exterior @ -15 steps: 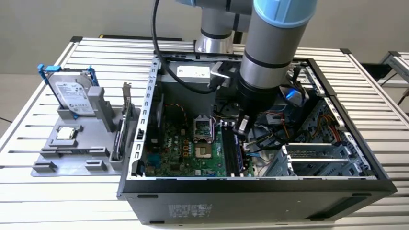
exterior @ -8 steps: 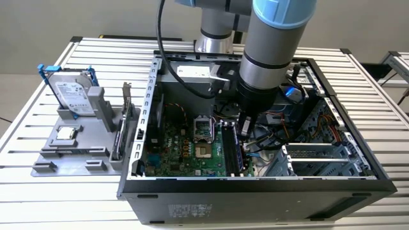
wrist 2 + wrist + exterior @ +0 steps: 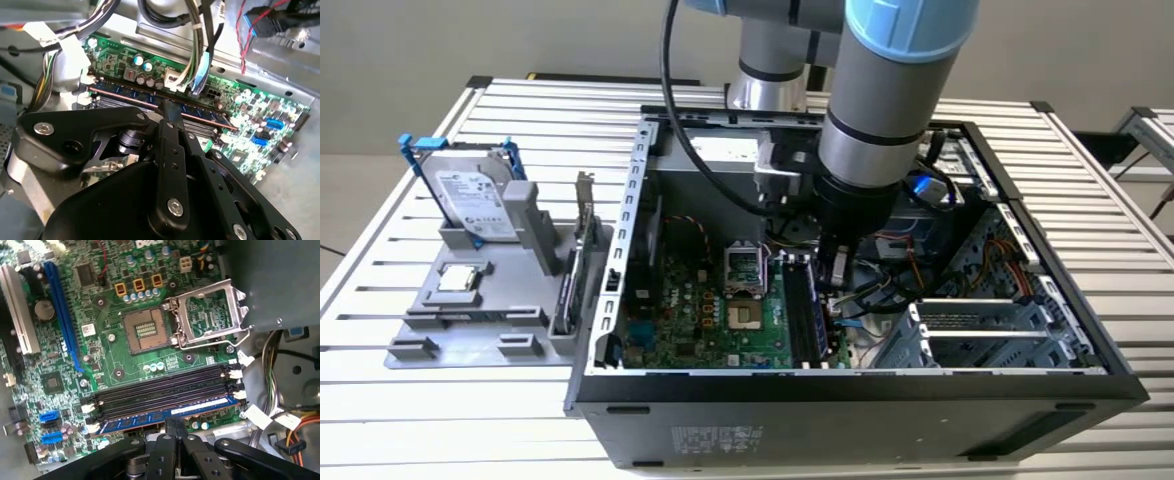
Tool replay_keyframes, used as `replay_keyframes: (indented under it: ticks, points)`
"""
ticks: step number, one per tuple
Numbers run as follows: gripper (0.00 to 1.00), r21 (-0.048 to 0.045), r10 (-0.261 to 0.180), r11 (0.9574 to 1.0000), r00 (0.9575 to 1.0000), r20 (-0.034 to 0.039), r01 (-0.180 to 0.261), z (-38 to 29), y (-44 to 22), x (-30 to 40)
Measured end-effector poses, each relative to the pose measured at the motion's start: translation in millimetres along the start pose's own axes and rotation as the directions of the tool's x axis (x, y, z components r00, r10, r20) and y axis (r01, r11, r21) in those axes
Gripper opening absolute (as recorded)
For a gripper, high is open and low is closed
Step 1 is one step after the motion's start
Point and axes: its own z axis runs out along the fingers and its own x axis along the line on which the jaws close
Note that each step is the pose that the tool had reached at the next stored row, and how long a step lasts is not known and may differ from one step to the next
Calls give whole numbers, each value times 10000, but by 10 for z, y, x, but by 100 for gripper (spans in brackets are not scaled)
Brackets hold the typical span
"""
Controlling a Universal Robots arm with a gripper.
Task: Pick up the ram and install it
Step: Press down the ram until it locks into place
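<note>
Across the exterior view's left, a grey fixture [image 3: 480,300] holds a hard drive [image 3: 470,200]; rightward, inside the open computer case [image 3: 854,390], the gripper [image 3: 834,268] is lowered over the motherboard [image 3: 707,320]. Its fingers [image 3: 172,427] are clenched on the ram [image 3: 165,415], which sits along the outermost black slot [image 3: 160,392] directly beneath them.

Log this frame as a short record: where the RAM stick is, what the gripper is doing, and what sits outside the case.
ram: long blue circuit-board stick lying in the slot nearest the gripper, beside empty black slots
gripper: black-fingered gripper inside the open computer case, fingertips at the stick's top edge
processor socket: open, metal latch frame raised
outside case: silver hard drive in blue frame upright on grey holder
</note>
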Motion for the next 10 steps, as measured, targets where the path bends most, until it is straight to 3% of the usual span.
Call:
replay_keyframes:
  ticks: [4, 10]
  points:
    - [0, 5, -570, 9984, 9984, 20, 570, 5, 8, 2]
    - [0, 6, -636, 9980, 9980, 24, 636, 8, 11, 3]
